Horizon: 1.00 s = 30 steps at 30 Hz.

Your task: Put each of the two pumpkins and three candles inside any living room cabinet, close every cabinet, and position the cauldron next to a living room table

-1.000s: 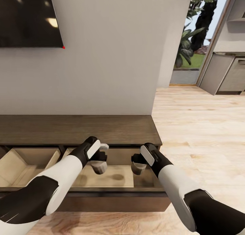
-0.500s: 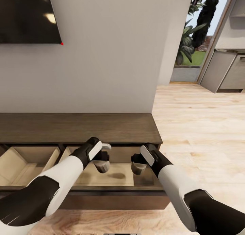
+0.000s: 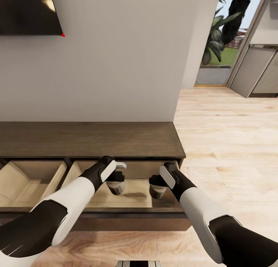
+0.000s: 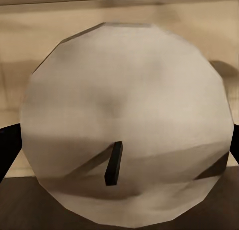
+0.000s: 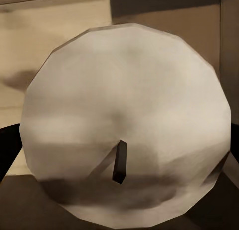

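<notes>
The long dark-brown cabinet [image 3: 88,139] runs along the wall with two drawers pulled open, showing pale beige insides. Over the right-hand open drawer [image 3: 127,199] my left gripper [image 3: 116,186] is shut on a beige-grey candle [image 3: 116,188], and my right gripper [image 3: 156,189] is shut on a second candle [image 3: 156,192]. Both candles hang a little above the drawer floor. In the left wrist view the candle [image 4: 127,125] top with its dark wick is close up between the fingers; the right wrist view shows the other candle [image 5: 127,120] the same way.
A dark TV screen [image 3: 27,12] hangs on the white wall above the cabinet. The left drawer [image 3: 27,182] is open too. Light wood floor [image 3: 231,143] stretches to the right toward a doorway with plants and grey kitchen units [image 3: 258,70].
The head view has tilted downward, so the whole scene has shifted up. Both candle-holding grippers have stayed over the right drawer, with little visible movement.
</notes>
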### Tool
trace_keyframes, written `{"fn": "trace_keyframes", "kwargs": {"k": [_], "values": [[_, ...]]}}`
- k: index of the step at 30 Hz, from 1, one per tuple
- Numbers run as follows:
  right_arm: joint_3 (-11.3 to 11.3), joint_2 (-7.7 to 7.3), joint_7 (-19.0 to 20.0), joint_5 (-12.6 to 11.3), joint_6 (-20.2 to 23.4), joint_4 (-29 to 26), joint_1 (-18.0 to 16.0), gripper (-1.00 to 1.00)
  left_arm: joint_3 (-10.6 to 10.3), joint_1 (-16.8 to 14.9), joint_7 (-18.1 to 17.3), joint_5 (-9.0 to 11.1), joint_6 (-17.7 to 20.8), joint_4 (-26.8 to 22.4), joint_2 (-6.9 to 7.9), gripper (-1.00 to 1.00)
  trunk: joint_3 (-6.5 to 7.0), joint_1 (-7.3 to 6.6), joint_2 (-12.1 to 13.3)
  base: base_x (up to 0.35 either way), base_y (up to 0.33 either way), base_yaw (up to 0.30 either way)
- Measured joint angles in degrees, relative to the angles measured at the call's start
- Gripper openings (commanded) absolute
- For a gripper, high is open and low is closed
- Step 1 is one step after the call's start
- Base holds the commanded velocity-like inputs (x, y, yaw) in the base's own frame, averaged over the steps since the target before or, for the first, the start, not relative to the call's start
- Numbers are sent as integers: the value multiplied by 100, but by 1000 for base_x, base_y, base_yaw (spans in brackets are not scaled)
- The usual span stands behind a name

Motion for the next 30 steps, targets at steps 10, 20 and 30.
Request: {"fn": "trace_keyframes", "kwargs": {"k": [10, 20, 30], "values": [[227, 0, -1, 12, -271, 195, 0, -100, 0, -1, -3, -2, -88, -11, -7, -100, -45, 4, -3, 0, 0, 0], [363, -4, -2, 22, -494, 287, 0, -100, 0, 11, -7, 7, -75, -1, -41, -100, -45, 5, -3, 0, 0, 0], [379, -9, -2, 15, -586, 455, -1, -100, -9, 120, 20, 12, -61, -2, -105, -100, -111, 12, -7, 0, 0, 0]]}}
